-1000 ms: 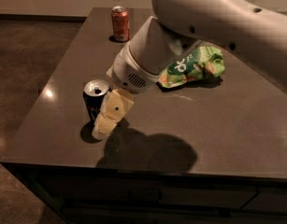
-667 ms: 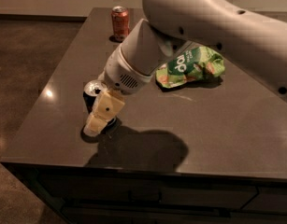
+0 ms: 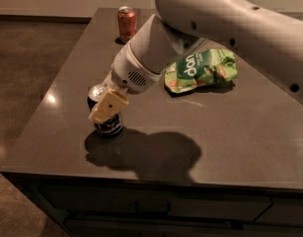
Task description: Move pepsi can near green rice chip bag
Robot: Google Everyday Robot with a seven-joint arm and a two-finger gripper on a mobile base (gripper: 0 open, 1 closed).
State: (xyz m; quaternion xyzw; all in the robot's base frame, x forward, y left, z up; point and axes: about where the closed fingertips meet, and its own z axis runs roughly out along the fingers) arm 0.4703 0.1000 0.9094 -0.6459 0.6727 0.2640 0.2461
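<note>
Can point(image 3: 108, 126) upright near the front left corner of the table point(image 3: 240, 147). Gripper point(image 3: 107, 107) right on it, low and tilted. Cannot tell if squeezing or loose. Bag point(image 3: 200, 69) well apart, toward the back right corner.

Tan hand point(image 3: 107, 107) left of centre, in front of the dark blue pepsi can point(image 3: 108, 126); bright green rice chip bag point(image 3: 203, 69), orange-red can point(image 3: 127, 23).
</note>
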